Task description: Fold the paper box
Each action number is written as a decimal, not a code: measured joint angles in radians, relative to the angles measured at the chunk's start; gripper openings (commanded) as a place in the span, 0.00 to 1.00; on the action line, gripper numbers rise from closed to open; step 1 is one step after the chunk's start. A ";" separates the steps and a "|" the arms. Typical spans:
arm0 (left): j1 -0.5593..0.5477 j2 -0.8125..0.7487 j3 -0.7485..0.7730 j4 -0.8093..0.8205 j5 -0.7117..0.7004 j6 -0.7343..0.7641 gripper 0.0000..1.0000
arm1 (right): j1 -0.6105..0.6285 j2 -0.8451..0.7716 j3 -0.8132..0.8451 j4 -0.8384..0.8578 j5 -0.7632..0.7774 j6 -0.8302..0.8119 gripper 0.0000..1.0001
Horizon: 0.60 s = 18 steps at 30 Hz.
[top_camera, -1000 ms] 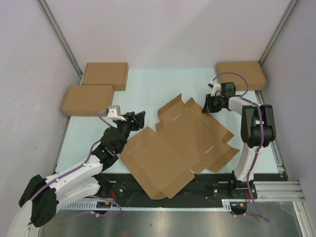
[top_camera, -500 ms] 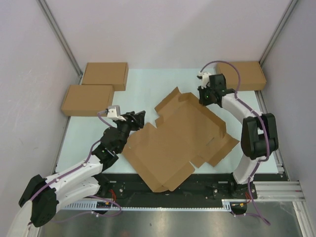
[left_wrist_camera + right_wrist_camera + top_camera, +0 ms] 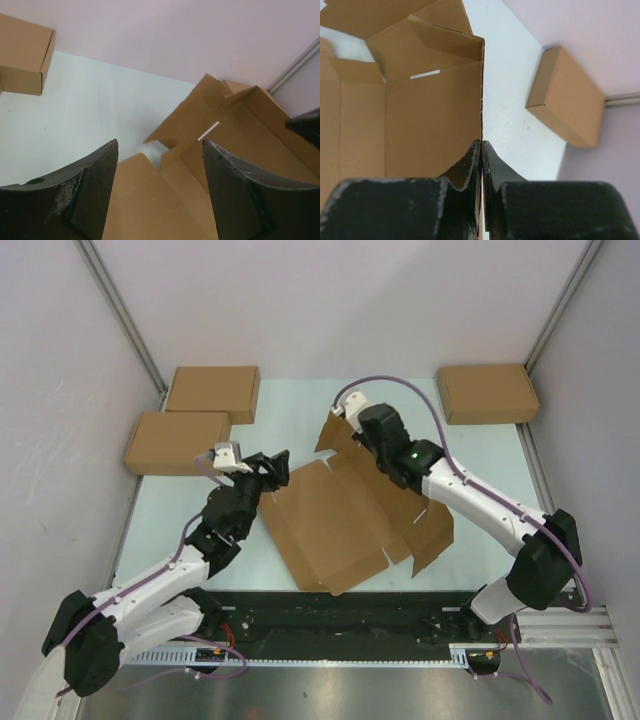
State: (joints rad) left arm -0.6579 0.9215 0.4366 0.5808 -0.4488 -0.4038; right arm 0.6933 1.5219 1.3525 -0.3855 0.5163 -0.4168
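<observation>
From above, the paper box lies unfolded in the middle of the pale table, its near corner reaching toward the arm bases and its far panels tipped up off the surface. The right gripper reaches in from the right to the far edge of the cardboard, where a flap stands raised. The left gripper sits at the sheet's left edge. Two flat closed boxes lie at the far left, touching each other, and a third closed box sits at the far right corner, well apart from the sheet. In the left wrist view, the left gripper has its jaws released and spread wide, with a flap of the paper box below and beyond them but nothing pinched; one closed box shows at the far left. In the right wrist view, the right gripper is clenched on the thin upright edge of the paper box, whose panel stretches away to the left, with the third box lying on the table to the right.
</observation>
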 measured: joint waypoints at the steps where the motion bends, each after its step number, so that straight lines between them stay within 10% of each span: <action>1: 0.016 0.016 0.018 0.000 0.006 0.006 0.80 | 0.036 -0.003 0.000 -0.006 0.036 -0.019 0.02; 18: 0.196 0.366 0.031 0.414 0.415 0.048 0.89 | 0.216 -0.117 -0.009 -0.079 0.220 -0.135 0.00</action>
State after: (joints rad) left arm -0.4622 1.2877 0.4671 0.9951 -0.0341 -0.3561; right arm 0.9092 1.4048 1.3437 -0.4641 0.7364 -0.5522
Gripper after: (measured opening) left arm 0.903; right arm 0.042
